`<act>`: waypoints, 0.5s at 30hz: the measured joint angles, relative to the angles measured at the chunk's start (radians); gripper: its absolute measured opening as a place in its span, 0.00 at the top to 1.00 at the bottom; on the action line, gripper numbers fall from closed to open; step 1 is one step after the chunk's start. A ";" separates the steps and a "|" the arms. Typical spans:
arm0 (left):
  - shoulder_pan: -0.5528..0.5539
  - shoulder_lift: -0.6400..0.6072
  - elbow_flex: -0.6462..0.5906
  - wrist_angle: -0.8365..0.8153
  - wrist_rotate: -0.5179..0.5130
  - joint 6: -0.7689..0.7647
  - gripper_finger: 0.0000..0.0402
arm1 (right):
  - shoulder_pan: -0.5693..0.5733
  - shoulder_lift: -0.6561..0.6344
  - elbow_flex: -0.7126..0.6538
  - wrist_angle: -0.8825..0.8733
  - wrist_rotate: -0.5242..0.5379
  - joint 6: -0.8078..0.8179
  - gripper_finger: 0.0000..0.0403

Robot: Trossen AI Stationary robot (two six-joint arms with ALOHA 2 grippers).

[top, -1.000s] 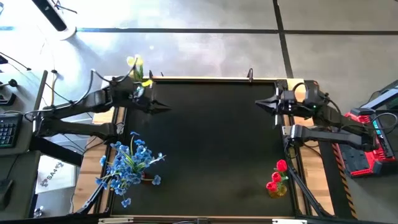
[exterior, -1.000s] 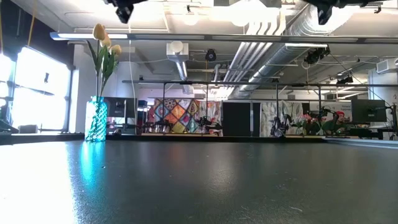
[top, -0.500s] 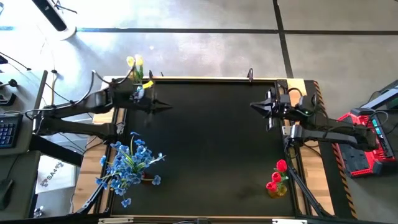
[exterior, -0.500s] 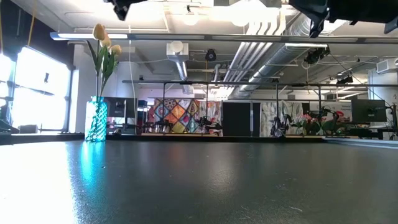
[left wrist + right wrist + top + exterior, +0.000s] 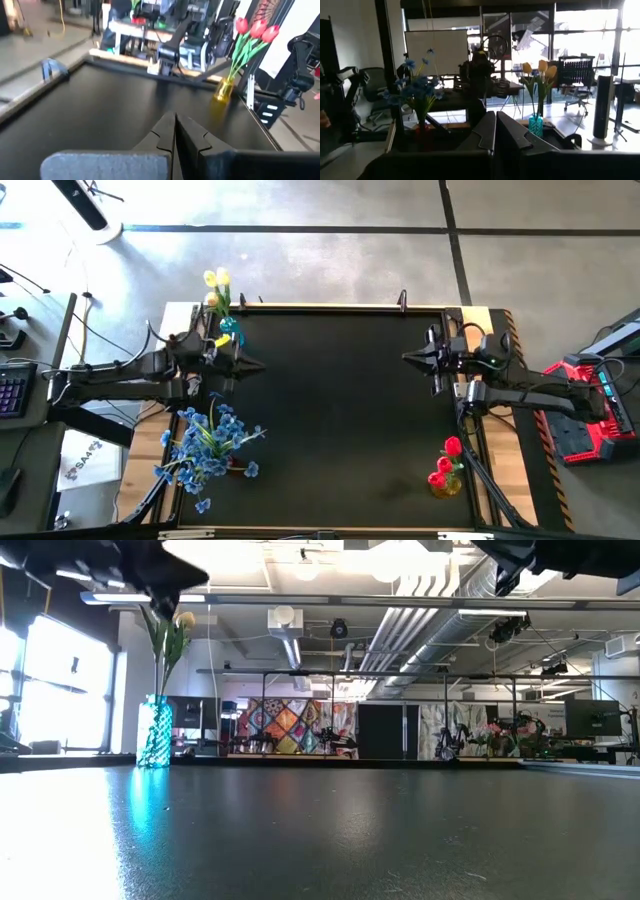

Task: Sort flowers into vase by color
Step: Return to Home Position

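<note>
Hovering above the left side of the black table (image 5: 330, 410), the left gripper (image 5: 254, 365) is pointed inward toward the middle, and its fingers (image 5: 162, 132) are pressed flat together with nothing between them. Just beyond it, at the far left corner, the cream-yellow tulips (image 5: 216, 279) are stood upright in a blue-green vase (image 5: 229, 326). On the near side of that arm, at the left edge, the blue blossoms (image 5: 205, 442) are spread in a wide spray over their vase, which is mostly hidden beneath them. Across the table, the right gripper (image 5: 410, 357) is held above the right side, turned to face the left one, and its fingers (image 5: 487, 131) are likewise clenched on nothing. At the near right corner, well apart from both grippers, the red tulips (image 5: 447, 460) are gathered in a yellow vase (image 5: 446, 484). In the low view, the tulip heads are partly covered by the left arm (image 5: 100, 560).
</note>
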 joint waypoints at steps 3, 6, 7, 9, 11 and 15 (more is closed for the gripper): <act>-0.011 -0.002 -0.035 0.012 -0.001 -0.026 1.00 | 0.000 0.000 0.000 -0.036 0.031 -0.005 1.00; -0.022 -0.002 -0.060 0.029 -0.001 -0.002 1.00 | 0.000 0.001 0.000 -0.060 0.096 -0.027 1.00; -0.025 -0.003 -0.069 0.039 -0.001 0.003 1.00 | 0.000 0.000 0.000 -0.067 0.105 -0.045 1.00; -0.029 -0.009 -0.090 0.052 -0.001 0.004 1.00 | 0.000 -0.003 -0.001 -0.075 0.106 -0.053 1.00; -0.031 -0.021 -0.126 0.069 -0.003 -0.008 1.00 | 0.000 -0.018 -0.014 -0.069 0.094 -0.056 1.00; -0.051 -0.036 -0.230 0.235 -0.064 -0.092 1.00 | 0.005 -0.059 -0.082 -0.032 0.037 0.014 1.00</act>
